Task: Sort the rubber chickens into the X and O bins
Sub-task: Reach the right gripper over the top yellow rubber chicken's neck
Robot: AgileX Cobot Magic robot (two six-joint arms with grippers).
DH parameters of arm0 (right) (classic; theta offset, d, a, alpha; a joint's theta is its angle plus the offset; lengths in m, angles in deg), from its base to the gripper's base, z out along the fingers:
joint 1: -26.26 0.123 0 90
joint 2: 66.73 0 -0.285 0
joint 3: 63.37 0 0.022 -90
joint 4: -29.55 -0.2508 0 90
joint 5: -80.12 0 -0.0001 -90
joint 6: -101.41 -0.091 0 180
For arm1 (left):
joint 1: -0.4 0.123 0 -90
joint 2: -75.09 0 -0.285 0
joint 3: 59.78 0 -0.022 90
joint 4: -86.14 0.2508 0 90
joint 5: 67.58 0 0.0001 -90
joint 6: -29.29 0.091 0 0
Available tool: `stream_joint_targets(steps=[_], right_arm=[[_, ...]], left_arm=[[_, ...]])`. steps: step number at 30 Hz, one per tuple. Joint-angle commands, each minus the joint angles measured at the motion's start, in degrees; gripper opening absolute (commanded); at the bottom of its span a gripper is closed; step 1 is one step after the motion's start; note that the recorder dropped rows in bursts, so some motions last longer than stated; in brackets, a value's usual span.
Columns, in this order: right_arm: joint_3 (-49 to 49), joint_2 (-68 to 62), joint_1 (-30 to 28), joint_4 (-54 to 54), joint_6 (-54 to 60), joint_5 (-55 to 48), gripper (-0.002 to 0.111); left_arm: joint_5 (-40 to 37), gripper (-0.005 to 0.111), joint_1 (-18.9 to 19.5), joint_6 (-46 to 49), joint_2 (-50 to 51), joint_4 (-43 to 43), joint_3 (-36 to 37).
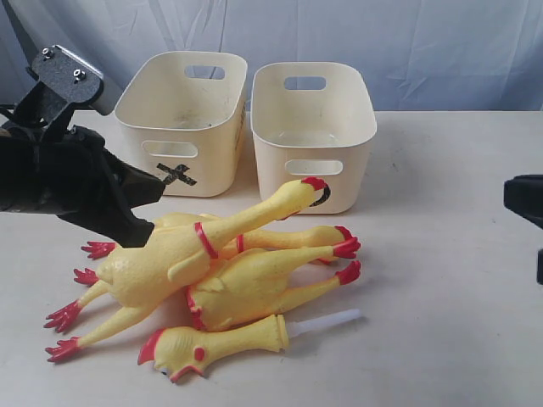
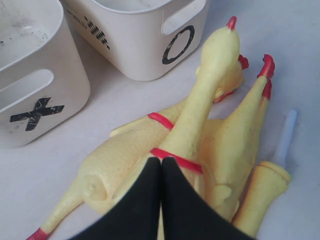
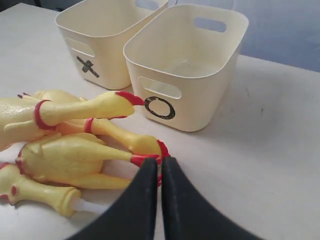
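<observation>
The four rubber chickens point(image 1: 229, 271) lie heaped, overlapping, at six o'clock of the X bin point(image 1: 212, 161) and O bin point(image 1: 276, 170). The left gripper point(image 2: 161, 162), jaws pressed together on nothing, stands over the top chicken point(image 1: 161, 267) at the heap's nine o'clock; the right gripper point(image 3: 160, 162), likewise closed, sits well apart at three o'clock. Lifting that bird may drag tangled neighbours along.

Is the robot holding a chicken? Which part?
No, nothing. The left gripper and right gripper have their jaws shut together, empty. The chickens lie free.
</observation>
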Motion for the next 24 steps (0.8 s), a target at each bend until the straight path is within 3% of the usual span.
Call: stream_joint_targets(steps=[1,4,12,20,24], right_arm=[[4.2,-10.1,0.1,-7.8,5.6,-2.3,0.004],[7.5,-17.5,3.3,-9.4,7.6,-4.4,0.004],[18.0,-32.7,24.0,0.4,8.7,2.5,0.004],[19.2,-39.0,33.0,8.5,7.9,11.2,0.004],[19.2,-42.3,36.4,6.4,-4.5,15.7,0.008]], left_arm=[[-0.2,0.000,-0.4,0.0,0.2,0.1,-0.3],[-0.2,0.000,-0.4,0.0,0.2,0.1,-0.3],[-0.4,0.000,-0.4,0.0,0.2,0.4,-0.3],[-0.2,0.000,-0.4,0.0,0.2,1.8,-0.3],[-0.2,0.000,-0.4,0.0,0.2,1.8,-0.3]])
